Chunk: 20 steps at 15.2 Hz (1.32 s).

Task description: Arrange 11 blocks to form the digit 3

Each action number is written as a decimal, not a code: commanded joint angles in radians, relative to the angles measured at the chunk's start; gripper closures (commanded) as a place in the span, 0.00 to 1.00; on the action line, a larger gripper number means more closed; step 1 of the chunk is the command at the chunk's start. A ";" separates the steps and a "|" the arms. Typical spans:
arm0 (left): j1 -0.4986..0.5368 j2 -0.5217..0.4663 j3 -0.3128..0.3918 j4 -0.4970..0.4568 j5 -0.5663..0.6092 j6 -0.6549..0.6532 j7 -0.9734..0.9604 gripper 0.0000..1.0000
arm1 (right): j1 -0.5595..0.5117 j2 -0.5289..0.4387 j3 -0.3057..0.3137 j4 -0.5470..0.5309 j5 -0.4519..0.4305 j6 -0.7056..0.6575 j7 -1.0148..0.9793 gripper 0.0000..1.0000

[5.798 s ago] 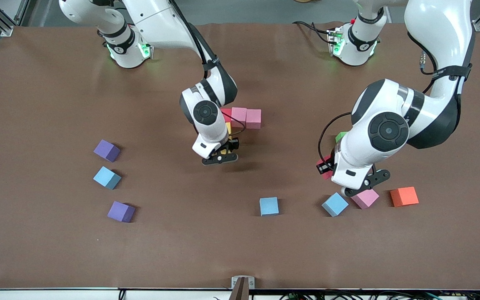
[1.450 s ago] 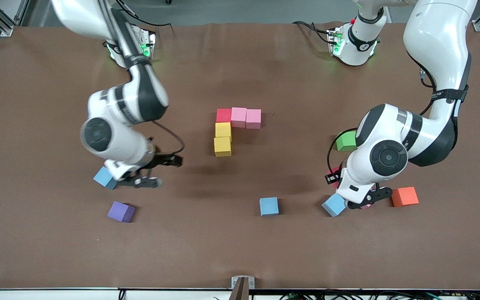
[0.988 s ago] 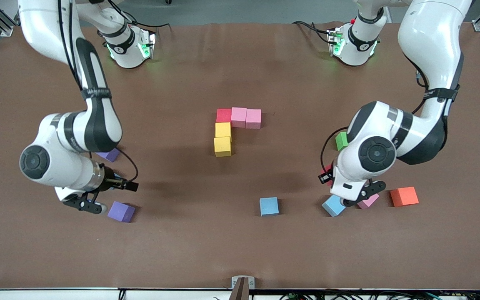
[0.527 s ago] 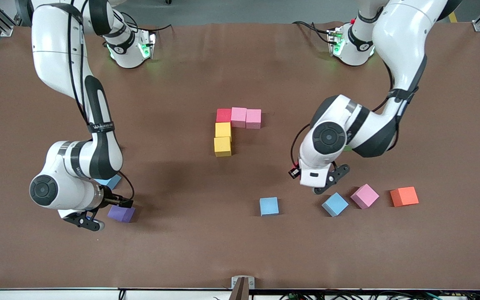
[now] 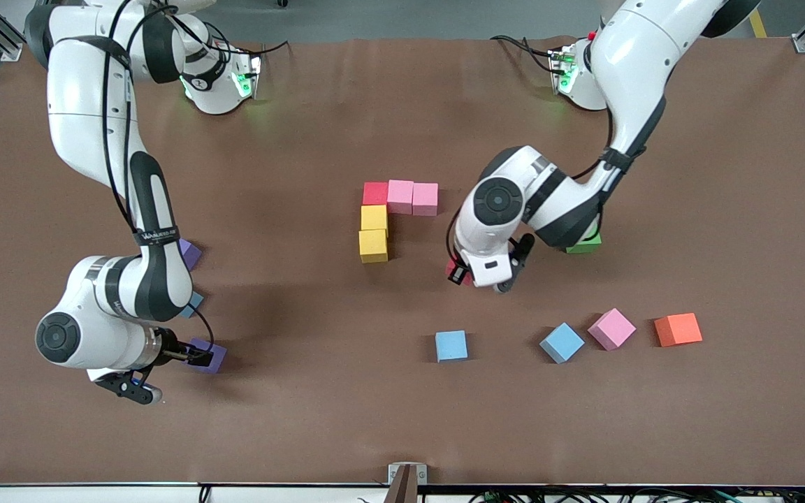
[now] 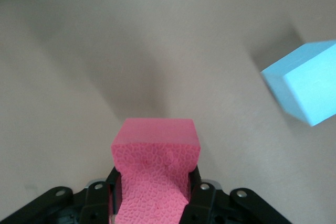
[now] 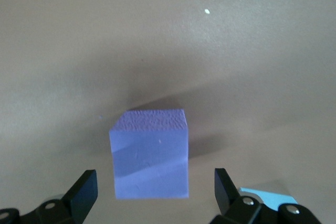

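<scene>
A brown table (image 5: 402, 419) carries loose foam cubes. Near its middle, a red cube (image 5: 374, 193), two pink cubes (image 5: 412, 198) and two yellow cubes (image 5: 373, 234) touch in an L. Beside the left gripper (image 5: 499, 278) lie a green cube (image 5: 583, 244), a light blue cube (image 5: 451, 346), another light blue cube (image 5: 561, 342), a pink cube (image 5: 611, 328) and an orange cube (image 5: 678, 329). By the right gripper (image 5: 135, 388) a purple cube (image 5: 208, 356) rests on the table, with a light blue (image 5: 194, 303) and another purple cube (image 5: 189, 253) close by.
</scene>
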 commanded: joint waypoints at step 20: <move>-0.255 0.115 0.113 -0.003 0.013 0.218 -0.626 0.96 | 0.195 -0.001 0.015 0.064 -0.009 -0.109 -0.037 0.78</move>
